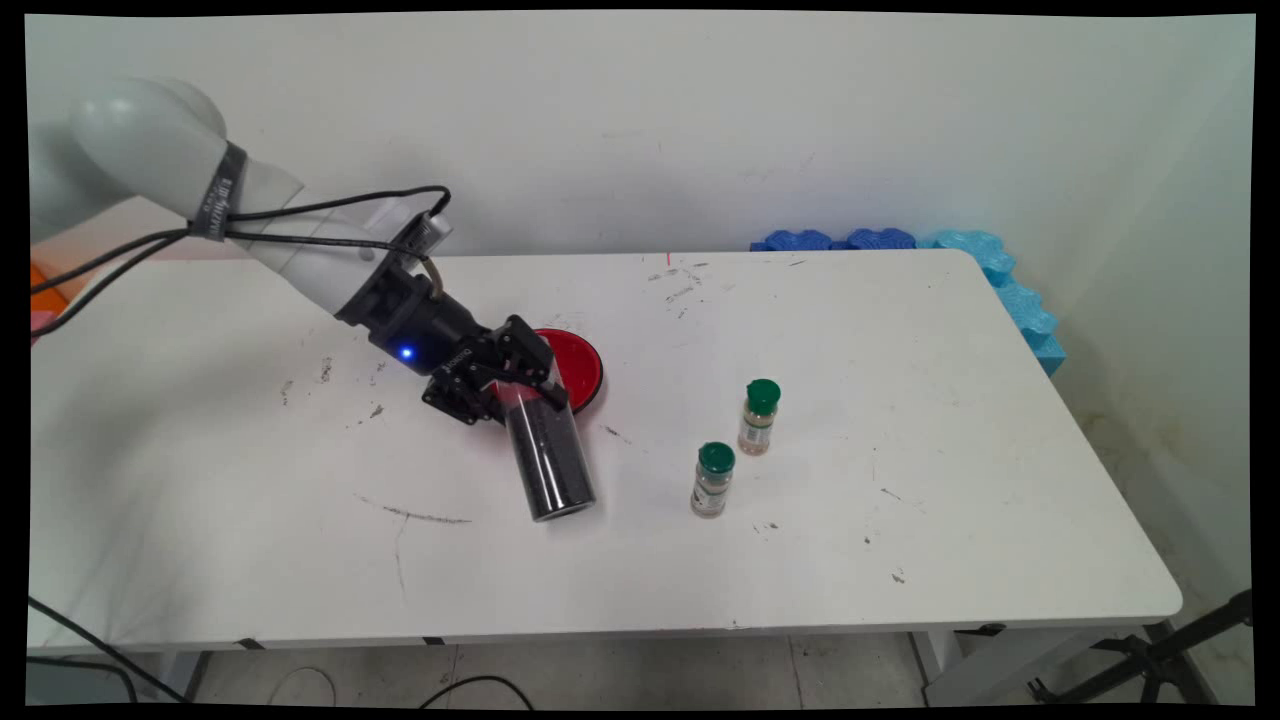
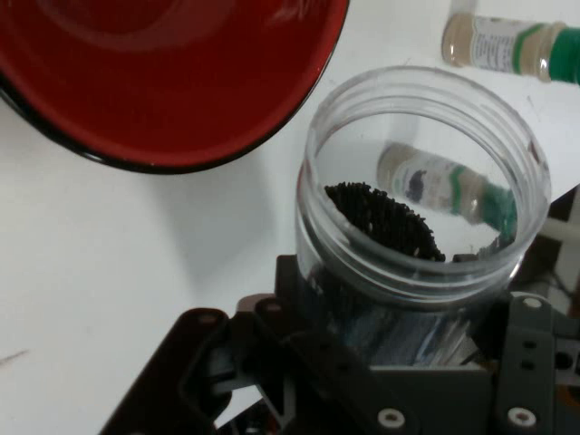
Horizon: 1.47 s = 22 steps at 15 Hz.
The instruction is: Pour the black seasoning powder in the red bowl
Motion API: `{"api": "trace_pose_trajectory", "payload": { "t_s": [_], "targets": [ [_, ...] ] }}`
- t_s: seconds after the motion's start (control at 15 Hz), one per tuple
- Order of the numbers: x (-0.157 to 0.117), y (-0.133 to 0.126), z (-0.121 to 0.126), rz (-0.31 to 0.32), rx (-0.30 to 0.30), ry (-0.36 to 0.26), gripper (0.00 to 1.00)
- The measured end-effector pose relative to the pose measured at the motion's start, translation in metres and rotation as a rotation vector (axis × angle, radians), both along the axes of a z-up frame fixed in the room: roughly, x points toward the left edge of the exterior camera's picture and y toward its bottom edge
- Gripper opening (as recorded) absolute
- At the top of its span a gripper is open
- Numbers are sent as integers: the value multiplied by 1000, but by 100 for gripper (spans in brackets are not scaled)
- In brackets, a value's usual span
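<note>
Clear jar (image 1: 548, 460) (image 2: 423, 195) is clamped in the gripper (image 1: 520, 385) (image 2: 399, 362), tilted, open mouth seen in the hand view, dark granules (image 2: 385, 222) piled inside. Jar is held over the middle of the desk (image 1: 900, 560), just beside the red bowl (image 1: 575, 365) (image 2: 172, 82), which sits toward the far edge. Two green-capped spice bottles (image 1: 713, 480) (image 1: 759, 417) are stood upright further toward the right edge, near each other, apart from the jar. Blue foam pieces (image 1: 1000, 275) are seen past the far right corner.

Just behind the pincer sits a red bowl (image 1: 578, 365). Two green-capped spice bottles (image 1: 713, 480) (image 1: 759, 416) stand well to its right; blue foam pieces (image 1: 1005, 285) lie far beyond.
</note>
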<state>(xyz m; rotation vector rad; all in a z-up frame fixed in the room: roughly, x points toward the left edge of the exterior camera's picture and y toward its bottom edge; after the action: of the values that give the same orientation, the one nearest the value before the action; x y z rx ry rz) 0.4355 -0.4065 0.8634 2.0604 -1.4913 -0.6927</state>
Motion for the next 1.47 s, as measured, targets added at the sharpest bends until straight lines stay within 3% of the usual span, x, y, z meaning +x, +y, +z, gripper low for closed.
{"api": "trace_pose_trajectory", "payload": {
  "t_s": [1.47],
  "targets": [
    [0,-23,-14,307,306,239,0]
  ]
}}
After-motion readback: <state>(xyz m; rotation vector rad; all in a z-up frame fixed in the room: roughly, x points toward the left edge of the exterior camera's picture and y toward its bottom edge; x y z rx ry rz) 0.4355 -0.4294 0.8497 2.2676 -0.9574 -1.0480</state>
